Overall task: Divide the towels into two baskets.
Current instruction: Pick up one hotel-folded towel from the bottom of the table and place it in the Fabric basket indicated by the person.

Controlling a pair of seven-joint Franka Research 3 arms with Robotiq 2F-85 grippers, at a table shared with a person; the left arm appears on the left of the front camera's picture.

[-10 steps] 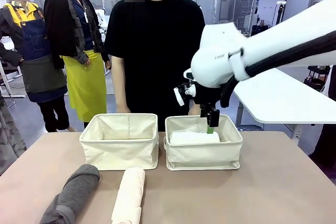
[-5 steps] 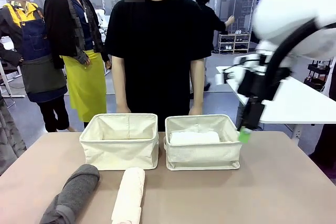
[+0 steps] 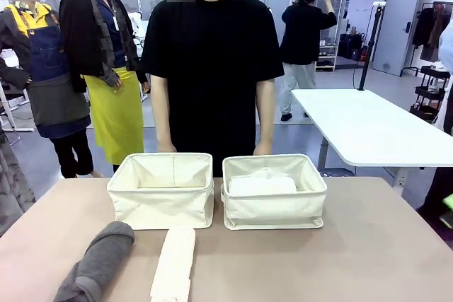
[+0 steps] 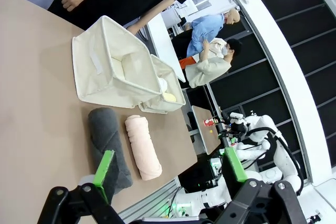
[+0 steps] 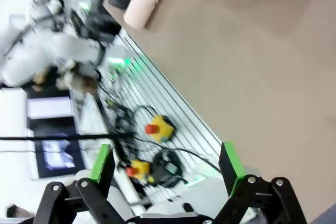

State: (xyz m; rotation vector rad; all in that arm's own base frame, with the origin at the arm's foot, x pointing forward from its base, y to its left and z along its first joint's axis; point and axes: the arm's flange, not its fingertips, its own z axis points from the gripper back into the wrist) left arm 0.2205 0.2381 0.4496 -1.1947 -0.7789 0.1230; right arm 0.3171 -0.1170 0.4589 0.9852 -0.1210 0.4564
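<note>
A white rolled terry towel (image 3: 262,185) lies in the right cream canvas basket (image 3: 274,211); next, the left gripper (image 4: 169,167) or right gripper (image 5: 166,162), both open and empty, likely must grasp the dark grey towel roll (image 3: 95,263) on the table (image 3: 368,245).

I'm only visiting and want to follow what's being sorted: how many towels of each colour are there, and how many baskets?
Dark grey towel, on the table: 1
Cream-peach towel, on the table: 1
White towel, in a basket: 1
Pale yellow towel, peeking from that same basket: 1
Cream baskets: 2
Total: 6
</note>
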